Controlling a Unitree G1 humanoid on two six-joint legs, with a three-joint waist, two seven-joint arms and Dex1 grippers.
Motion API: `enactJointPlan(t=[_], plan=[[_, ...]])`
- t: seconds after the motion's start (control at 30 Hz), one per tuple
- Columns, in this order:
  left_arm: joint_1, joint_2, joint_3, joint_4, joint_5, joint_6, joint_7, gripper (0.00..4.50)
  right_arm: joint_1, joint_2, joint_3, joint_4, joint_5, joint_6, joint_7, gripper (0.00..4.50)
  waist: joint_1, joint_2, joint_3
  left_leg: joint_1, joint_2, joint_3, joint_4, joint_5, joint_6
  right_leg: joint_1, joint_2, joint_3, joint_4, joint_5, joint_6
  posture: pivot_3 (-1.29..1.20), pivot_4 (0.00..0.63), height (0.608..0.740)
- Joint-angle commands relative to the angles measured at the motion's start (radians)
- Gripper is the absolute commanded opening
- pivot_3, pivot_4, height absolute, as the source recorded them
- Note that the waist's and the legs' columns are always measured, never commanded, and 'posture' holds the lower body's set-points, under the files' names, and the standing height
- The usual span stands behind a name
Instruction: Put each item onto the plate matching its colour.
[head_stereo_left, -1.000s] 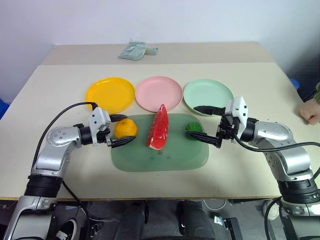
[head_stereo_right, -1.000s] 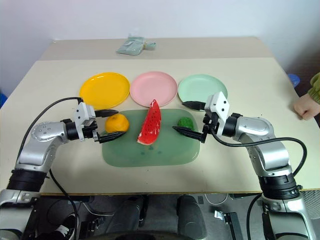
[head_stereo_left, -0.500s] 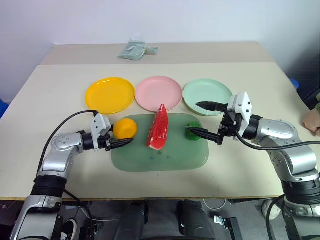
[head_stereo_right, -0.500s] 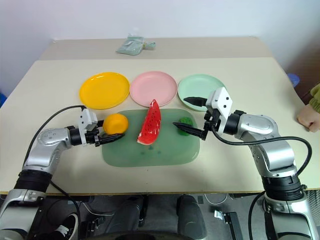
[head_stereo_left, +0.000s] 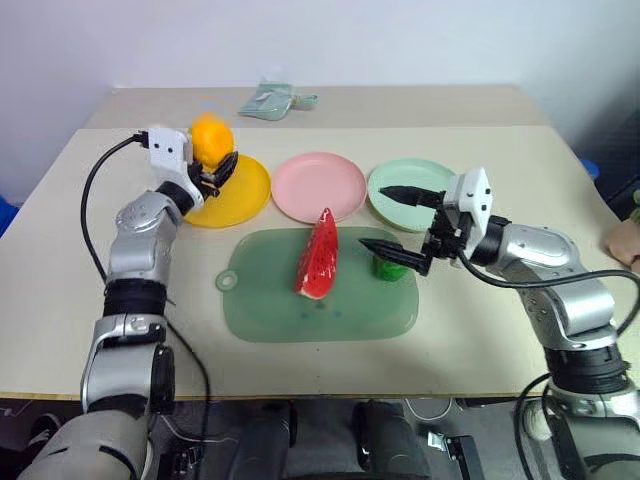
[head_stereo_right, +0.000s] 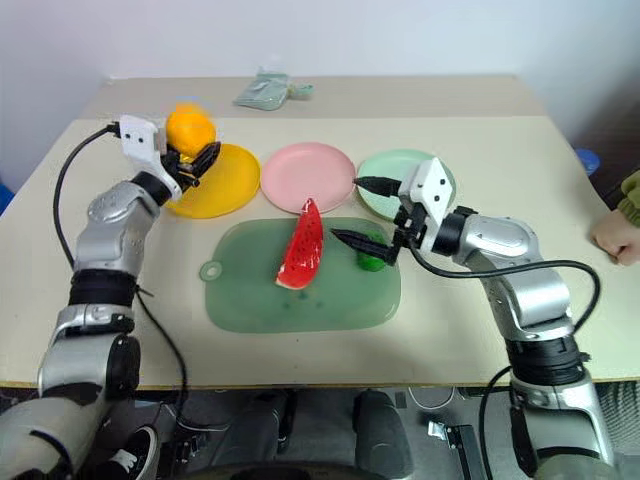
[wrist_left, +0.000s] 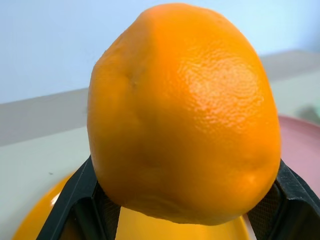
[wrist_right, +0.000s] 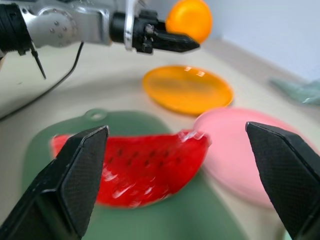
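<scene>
My left gripper (head_stereo_left: 214, 162) is shut on the round orange-yellow fruit (head_stereo_left: 209, 135) and holds it in the air over the yellow plate (head_stereo_left: 236, 197). In the left wrist view the fruit (wrist_left: 185, 115) sits between both black fingers (wrist_left: 75, 200). The red watermelon wedge (head_stereo_left: 318, 256) stands on the green mat (head_stereo_left: 320, 305). The small dark-green vegetable (head_stereo_left: 389, 266) lies at the mat's right end. My right gripper (head_stereo_left: 376, 217) is open, its lower finger just above the vegetable. The pink plate (head_stereo_left: 318, 185) and the mint plate (head_stereo_left: 405, 178) hold nothing.
A crumpled pale green cloth (head_stereo_left: 268, 100) lies at the back of the table. A person's hand (head_stereo_left: 624, 238) rests at the table's right edge. The right wrist view looks across the watermelon wedge (wrist_right: 150, 165) toward the yellow plate (wrist_right: 187, 87) and pink plate (wrist_right: 240, 150).
My left gripper closed on the orange fruit, lifted it off the mat and carried it back to above the yellow plate. The right gripper crept slightly left and up, still open.
</scene>
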Motion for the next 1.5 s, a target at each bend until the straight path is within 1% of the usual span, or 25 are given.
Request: enactJointPlan(t=[0.03, 0.13, 0.2, 0.27, 0.4, 0.47, 0.53, 0.57, 0.6, 0.7, 0.73, 0.83, 1.03, 1.1, 1.27, 1.37, 1.5], plan=[[-0.055, 0.004, -0.019, 0.134, 0.066, -0.068, 0.053, 2.57, -0.039, 0.027, -0.018, 0.039, -0.043, -0.057, -0.059, 4.5, 0.0, 0.0, 0.0, 0.0, 0.0, 0.0, 0.0, 0.0, 0.0, 0.0, 0.0, 0.0, 0.0, 0.0, 0.0, 0.0, 0.15, 0.74], [-0.096, -0.007, -0.019, 0.229, 0.079, -0.099, 0.076, 2.57, -0.041, 0.033, -0.025, 0.056, -0.052, -0.075, -0.071, 4.5, 0.003, 0.0, 0.0, 0.0, 0.0, 0.0, 0.0, 0.0, 0.0, -0.001, 0.0, 0.0, 0.0, 0.0, 0.0, 0.0, 0.15, 0.74], [-0.102, -0.011, -0.021, 0.267, 0.081, -0.116, 0.057, 2.57, -0.028, 0.027, -0.031, 0.057, -0.049, -0.084, -0.063, 4.5, 0.003, 0.0, 0.0, -0.001, 0.0, 0.0, 0.0, 0.0, 0.0, -0.001, 0.0, 0.0, 0.0, 0.0, 0.0, 0.0, 0.15, 0.74], [-0.098, -0.013, -0.022, 0.283, 0.07, -0.132, -0.003, 2.57, -0.018, 0.021, -0.036, 0.058, -0.043, -0.087, -0.053, 4.5, 0.005, 0.0, 0.0, -0.001, 0.0, 0.0, 0.0, 0.0, 0.0, -0.001, 0.0, 0.0, 0.0, 0.0, 0.0, 0.0, 0.15, 0.74], [-0.1, -0.012, 0.005, 0.307, 0.052, -0.133, -0.013, 2.57, -0.002, 0.018, -0.044, 0.056, -0.04, -0.093, -0.047, 4.5, 0.004, 0.0, 0.0, -0.001, 0.0, 0.0, 0.001, 0.0, 0.0, -0.001, 0.0, 0.0, 0.001, 0.0, 0.0, 0.0, 0.15, 0.74], [-0.098, -0.008, 0.012, 0.31, 0.033, -0.126, -0.06, 2.57, 0.011, 0.016, -0.048, 0.053, -0.037, -0.097, -0.041, 4.5, 0.004, 0.0, 0.0, -0.001, 0.0, 0.0, 0.0, 0.0, 0.0, -0.001, 0.0, 0.0, 0.001, 0.0, 0.0, 0.0, 0.15, 0.74], [-0.101, -0.004, 0.019, 0.316, 0.039, -0.134, -0.028, 3.6, 0.015, 0.018, -0.045, 0.058, -0.044, -0.109, -0.039, 4.5, 0.003, 0.0, 0.0, -0.001, 0.0, 0.0, 0.0, 0.0, 0.0, -0.001, 0.0, 0.0, 0.001, 0.0, 0.0, 0.0, 0.15, 0.74], [-0.102, -0.004, 0.02, 0.317, 0.042, -0.138, -0.021, 3.96, 0.015, 0.019, -0.044, 0.06, -0.045, -0.11, -0.038, 4.5, 0.002, 0.0, 0.0, -0.001, 0.0, 0.0, 0.0, 0.0, 0.0, -0.001, 0.0, 0.0, 0.001, 0.0, 0.0, 0.0, 0.15, 0.74], [-0.101, -0.003, 0.016, 0.313, 0.051, -0.154, -0.023, 4.44, 0.012, 0.02, -0.041, 0.066, -0.048, -0.115, -0.037, 4.5, 0.001, 0.0, 0.0, -0.001, 0.0, 0.0, 0.0, 0.0, 0.0, -0.001, 0.0, 0.0, 0.001, 0.0, 0.0, 0.0, 0.15, 0.74], [-0.097, 0.004, -0.002, 0.3, 0.074, -0.184, -0.028, 4.48, 0.006, 0.022, -0.038, 0.079, -0.05, -0.122, -0.033, 4.5, 0.003, 0.0, 0.0, -0.001, 0.0, 0.0, 0.001, 0.0, 0.0, -0.001, 0.0, 0.0, 0.001, 0.0, 0.0, 0.0, 0.15, 0.74], [-0.091, 0.007, 0.002, 0.287, 0.058, -0.159, -0.059, 4.48, 0.003, 0.023, -0.039, 0.088, -0.051, -0.127, -0.03, 4.5, 0.003, 0.0, 0.0, -0.001, 0.0, 0.0, 0.001, 0.0, 0.0, -0.001, 0.0, 0.0, 0.001, 0.0, 0.0, 0.0, 0.15, 0.74], [-0.07, 0.017, -0.004, 0.246, 0.068, -0.172, -0.069, 4.48, -0.003, 0.028, -0.037, 0.107, -0.054, -0.14, -0.024, 4.5, 0.002, 0.0, 0.0, -0.001, 0.0, 0.0, 0.001, 0.0, 0.0, -0.001, 0.0, 0.0, 0.001, 0.0, 0.0, 0.0, 0.15, 0.74], [-0.032, 0.028, 0.009, 0.026, 0.022, -0.124, -0.119, 4.48, -0.004, 0.022, -0.036, 0.073, -0.046, -0.112, -0.04, 4.5, 0.003, 0.0, 0.0, -0.001, 0.0, 0.0, 0.001, 0.0, 0.0, -0.001, 0.0, 0.0, 0.001, 0.0, 0.0, 0.0, 0.15, 0.74], [-0.024, 0.028, 0.023, -0.057, 0.007, -0.101, -0.103, 4.48, -0.012, 0.016, -0.036, 0.05, -0.046, -0.093, -0.049, 4.5, 0.003, 0.0, 0.0, -0.001, 0.0, 0.0, 0.001, 0.0, 0.0, -0.001, 0.0, 0.0, 0.001, 0.0, 0.0, 0.0, 0.15, 0.74], [0.005, 0.029, -0.005, -0.225, -0.004, 0.022, -0.11, 4.48, -0.026, 0.014, -0.043, 0.009, -0.045, -0.052, -0.075, 4.5, 0.003, 0.0, 0.0, -0.001, 0.0, 0.0, 0.001, 0.0, 0.0, -0.001, 0.0, 0.001, 0.001, 0.0, 0.0, 0.0, 0.15, 0.74], [0.029, 0.019, -0.032, -0.35, -0.034, 0.14, -0.137, 4.48, -0.017, 0.001, -0.056, -0.036, -0.039, -0.018, -0.093, 4.5, 0.002, 0.0, 0.0, -0.001, 0.0, 0.0, 0.001, 0.0, 0.0, -0.001, 0.0, 0.001, 0.001, 0.0, 0.0, 0.0, 0.15, 0.74], [0.062, 0.023, -0.064, -0.464, -0.05, 0.282, -0.144, 4.48, -0.005, -0.016, -0.082, -0.061, -0.042, -0.001, -0.112, 4.5, 0.005, 0.0, 0.0, -0.001, 0.0, 0.0, 0.001, 0.0, 0.0, -0.001, 0.0, 0.001, 0.001, 0.0, 0.0, 0.0, 0.15, 0.74]])
